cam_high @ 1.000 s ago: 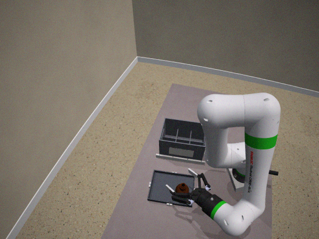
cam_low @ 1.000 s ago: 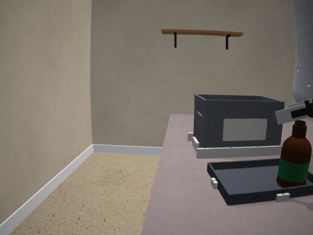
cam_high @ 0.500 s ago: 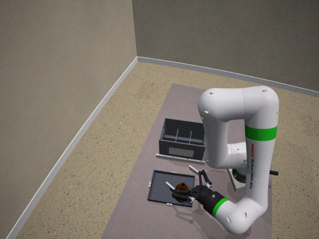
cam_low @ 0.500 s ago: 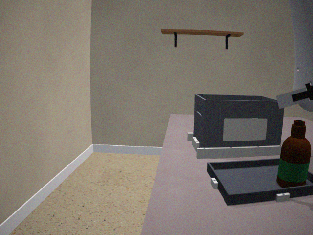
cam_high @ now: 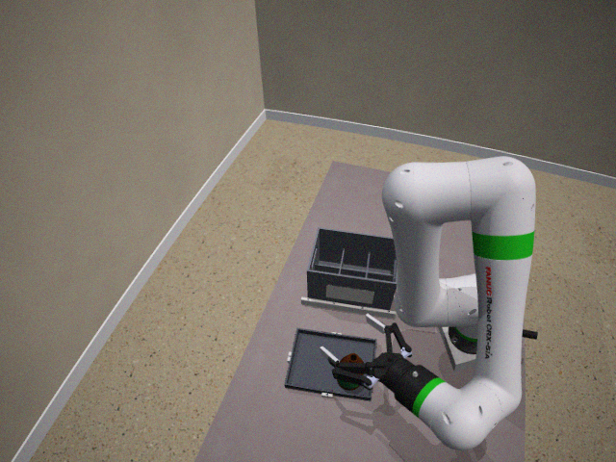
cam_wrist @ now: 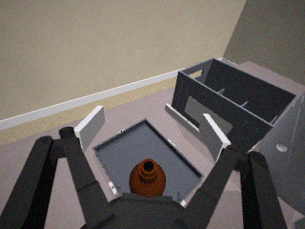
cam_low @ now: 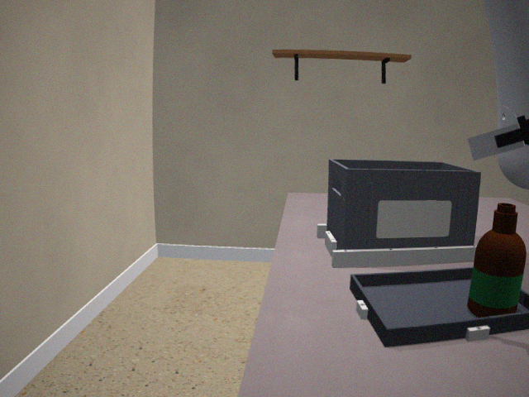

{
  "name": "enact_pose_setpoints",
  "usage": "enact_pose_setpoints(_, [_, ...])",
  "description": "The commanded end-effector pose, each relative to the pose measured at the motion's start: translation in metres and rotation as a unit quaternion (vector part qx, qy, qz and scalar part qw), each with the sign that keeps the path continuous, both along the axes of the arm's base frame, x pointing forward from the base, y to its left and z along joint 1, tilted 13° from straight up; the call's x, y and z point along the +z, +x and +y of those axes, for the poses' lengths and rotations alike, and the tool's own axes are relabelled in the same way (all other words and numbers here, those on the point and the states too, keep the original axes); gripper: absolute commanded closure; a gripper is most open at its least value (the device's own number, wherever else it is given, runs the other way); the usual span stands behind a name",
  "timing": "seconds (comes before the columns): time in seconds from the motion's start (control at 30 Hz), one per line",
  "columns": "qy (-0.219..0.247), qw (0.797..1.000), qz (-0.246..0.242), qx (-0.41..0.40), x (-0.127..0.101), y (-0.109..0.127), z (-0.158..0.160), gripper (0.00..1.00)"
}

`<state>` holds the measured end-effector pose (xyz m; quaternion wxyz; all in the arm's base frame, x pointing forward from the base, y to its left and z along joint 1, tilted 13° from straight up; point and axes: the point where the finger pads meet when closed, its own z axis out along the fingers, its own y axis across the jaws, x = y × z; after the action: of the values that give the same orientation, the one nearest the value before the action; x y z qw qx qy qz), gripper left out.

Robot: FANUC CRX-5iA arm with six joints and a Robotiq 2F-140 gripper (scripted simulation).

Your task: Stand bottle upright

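Note:
The brown bottle (cam_high: pixel 352 359) (cam_low: pixel 498 265) (cam_wrist: pixel 148 177) with a green label stands upright near the right end of the dark tray (cam_high: pixel 311 363) (cam_low: pixel 410 298) (cam_wrist: pixel 138 148). My gripper (cam_high: pixel 352 338) (cam_wrist: pixel 152 117) is wide open and empty. It hangs over the bottle, with its white finger pads above the level of the bottle's neck and apart from it. In the exterior view only one finger pad (cam_low: pixel 491 143) shows, high above the bottle's cap. The dark crate (cam_high: pixel 347 291) (cam_low: pixel 355 200) (cam_wrist: pixel 191 91) stands level behind the tray.
The tray and the crate rest on a mauve table top (cam_high: pixel 278 423) (cam_low: pixel 307 341), held by small white stops (cam_low: pixel 401 256). The crate has inner dividers. A wooden shelf (cam_low: pixel 341 55) hangs on the far wall. The arm's base (cam_high: pixel 462 338) stands to the right of the crate.

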<state>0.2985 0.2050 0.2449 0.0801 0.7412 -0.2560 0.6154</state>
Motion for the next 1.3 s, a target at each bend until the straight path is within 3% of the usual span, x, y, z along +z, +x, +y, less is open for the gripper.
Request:
enact_pose_setpoints(0.0, [0.000, 1.000, 0.000, 0.000, 0.0053, -0.0011, -0.0005, 0.00])
enact_pose_setpoints(0.63, [0.000, 1.000, 0.000, 0.000, 0.0118, -0.0024, -0.0013, 0.00])
enact_pose_setpoints(0.67, [0.000, 1.000, 0.000, 0.000, 0.0118, -0.0024, -0.0013, 1.00])
enact_pose_setpoints(1.27, [0.000, 1.000, 0.000, 0.000, 0.0118, -0.0024, -0.0013, 1.00])
